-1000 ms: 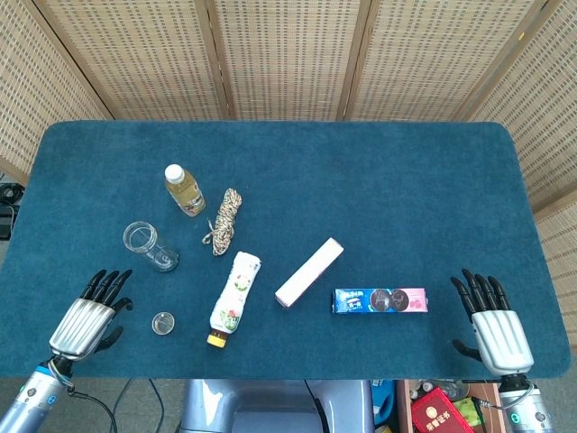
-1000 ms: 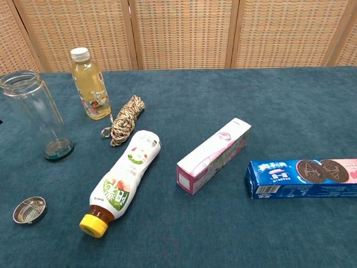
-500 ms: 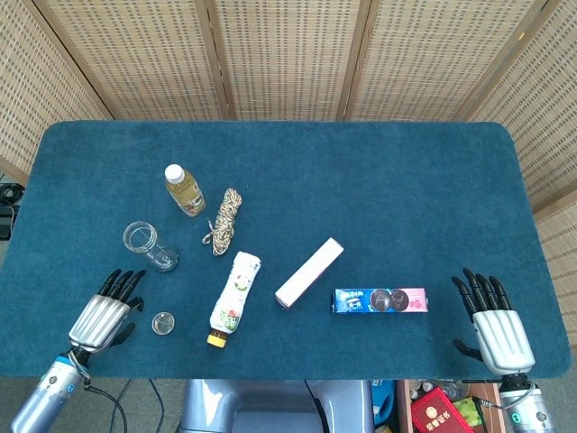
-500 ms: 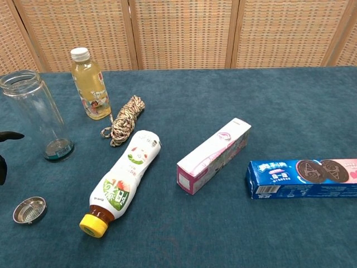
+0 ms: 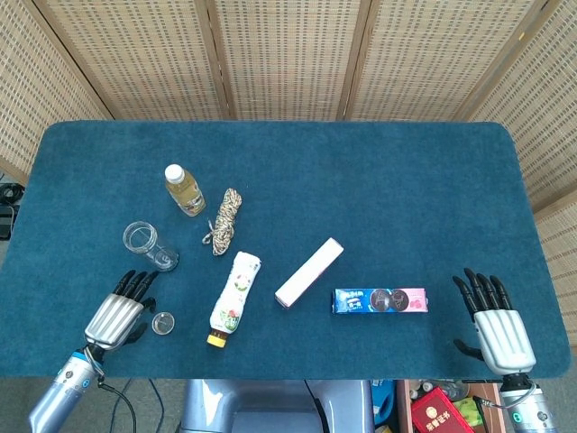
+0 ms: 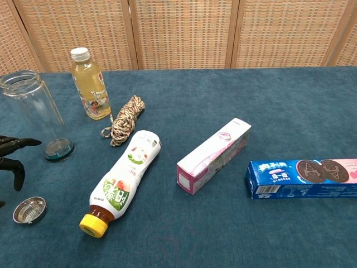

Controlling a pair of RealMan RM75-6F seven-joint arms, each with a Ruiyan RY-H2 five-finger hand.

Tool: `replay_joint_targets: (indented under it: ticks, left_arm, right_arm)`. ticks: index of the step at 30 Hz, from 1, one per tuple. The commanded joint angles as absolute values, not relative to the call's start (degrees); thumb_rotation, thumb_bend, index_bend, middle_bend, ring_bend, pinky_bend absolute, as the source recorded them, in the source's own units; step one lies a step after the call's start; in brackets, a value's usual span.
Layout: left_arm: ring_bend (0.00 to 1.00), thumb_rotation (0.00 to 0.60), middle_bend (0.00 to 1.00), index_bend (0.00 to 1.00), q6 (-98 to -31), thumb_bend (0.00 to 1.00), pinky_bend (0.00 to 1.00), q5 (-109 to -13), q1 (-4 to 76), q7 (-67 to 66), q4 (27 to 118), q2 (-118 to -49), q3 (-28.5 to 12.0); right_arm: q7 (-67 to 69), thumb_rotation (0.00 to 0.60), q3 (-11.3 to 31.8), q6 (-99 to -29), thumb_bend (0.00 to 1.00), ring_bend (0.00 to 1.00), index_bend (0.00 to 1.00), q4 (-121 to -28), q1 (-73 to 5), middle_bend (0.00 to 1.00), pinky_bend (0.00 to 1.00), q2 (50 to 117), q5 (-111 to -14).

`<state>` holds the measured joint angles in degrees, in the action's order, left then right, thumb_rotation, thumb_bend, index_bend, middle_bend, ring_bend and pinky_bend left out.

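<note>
Left hand sits low at the lower left of the head view, palm down, fingers spread and holding nothing, while the right hand is held above the table at the lower right, fingers splayed, empty.

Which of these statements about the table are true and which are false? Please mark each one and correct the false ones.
1. The left hand holds nothing, fingers apart. True.
2. The white bottle with the yellow cap stands upright. False: it lies on its side.
3. The small metal strainer lies near the left hand. True.
4. The rope bundle lies on top of the blue cookie box. False: they lie far apart; the rope is beside the yellow drink bottle.
5. The glass jar stands upright. True.
</note>
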<state>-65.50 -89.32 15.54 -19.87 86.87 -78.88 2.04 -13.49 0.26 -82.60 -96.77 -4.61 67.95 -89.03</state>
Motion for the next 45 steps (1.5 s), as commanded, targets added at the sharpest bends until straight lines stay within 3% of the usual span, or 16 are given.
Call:
replay_joint_targets:
  ticks: [1, 45]
  left_arm:
    - [0.0, 0.6, 0.0, 0.47, -65.2, 0.38, 0.0, -89.0, 15.8, -20.6, 87.0, -79.2, 2.1]
    - [0.0, 0.6, 0.0, 0.52, -63.9, 0.42, 0.0, -85.6, 18.1, -24.4, 86.1, -83.4, 2.6]
  right_arm:
    - [-13.4, 0.6, 0.3, -82.6, 0.0, 0.0, 0.0, -96.8, -4.6, 0.0, 0.0, 67.9, -89.0]
    - [-12.2, 0.6, 0.3, -83.1, 0.0, 0.0, 0.0, -97.1, -4.4, 0.0, 0.0, 67.3, -89.2]
